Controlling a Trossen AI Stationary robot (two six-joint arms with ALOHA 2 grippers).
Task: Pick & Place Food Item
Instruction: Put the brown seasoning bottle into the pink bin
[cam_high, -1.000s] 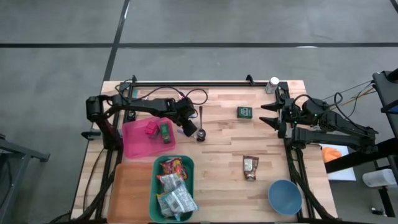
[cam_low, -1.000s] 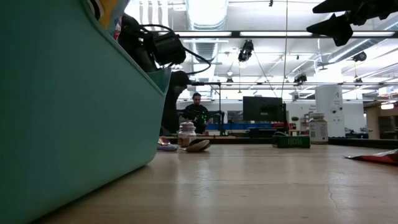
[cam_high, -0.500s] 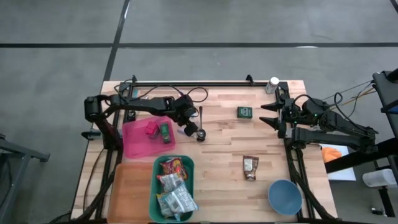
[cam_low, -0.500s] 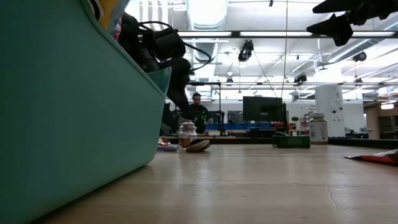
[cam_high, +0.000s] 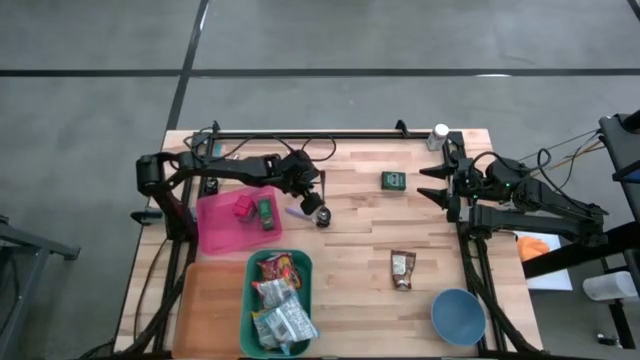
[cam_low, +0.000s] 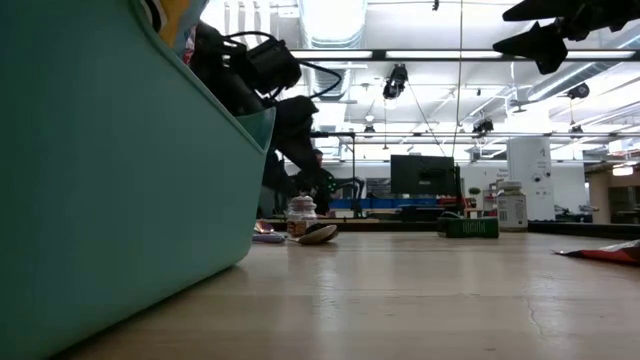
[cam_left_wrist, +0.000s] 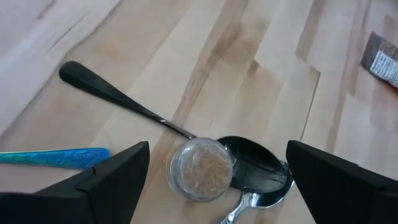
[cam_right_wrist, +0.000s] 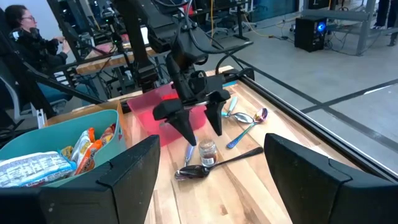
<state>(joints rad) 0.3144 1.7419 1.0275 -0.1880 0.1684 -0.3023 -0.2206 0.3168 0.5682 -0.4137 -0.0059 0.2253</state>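
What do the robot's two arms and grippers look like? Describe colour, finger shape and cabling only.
Both arms are black and slender. The left gripper has two dark, wedge-shaped fingers tapering to points, with black cables looping over its wrist. The right gripper has matching pointed black fingers; cables trail along its arm.

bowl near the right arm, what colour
Blue; the bowl shows best in the high view.

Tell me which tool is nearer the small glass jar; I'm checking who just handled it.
Left. The left tool hangs open just above the small glass jar, fingers apart on either side. The right tool waits far across the table, raised by its own base.
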